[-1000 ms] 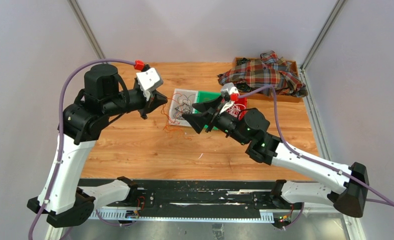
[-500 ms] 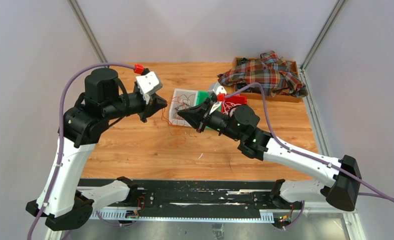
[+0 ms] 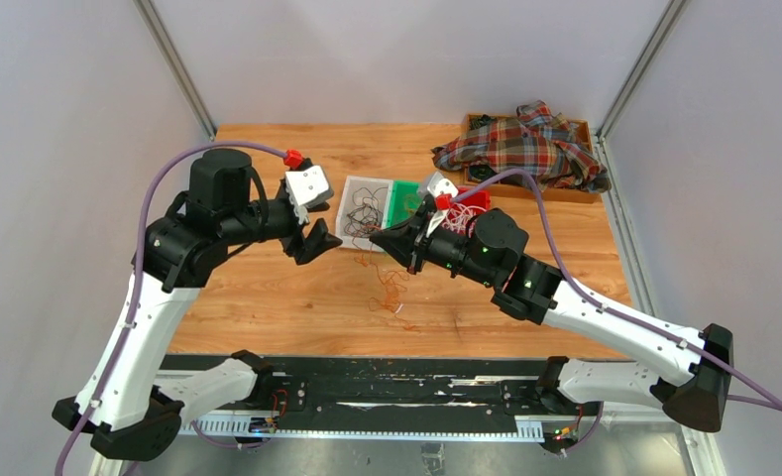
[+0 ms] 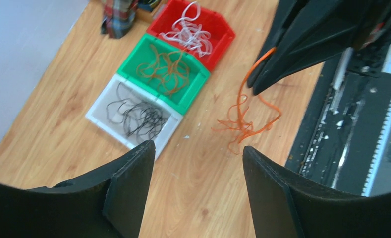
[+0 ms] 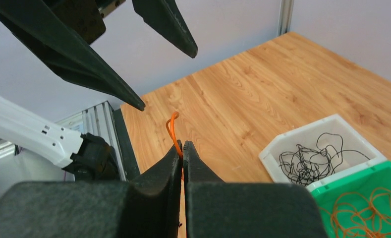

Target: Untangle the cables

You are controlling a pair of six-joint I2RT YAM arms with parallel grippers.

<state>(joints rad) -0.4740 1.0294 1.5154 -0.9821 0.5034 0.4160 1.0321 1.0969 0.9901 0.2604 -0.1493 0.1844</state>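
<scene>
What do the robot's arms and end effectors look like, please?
The left arm and right arm have white links, black joints. Purple cables with red plugs reach both wrists. Both end effectors, left and right, have two tapered black fingers.

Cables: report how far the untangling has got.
Done: black cables lie in the white bin, orange cables in the green bin, white cables in the red bin. In hand: the right tool is shut on a dangling orange tangle; the left tool is open. Left: that tangle.
</scene>
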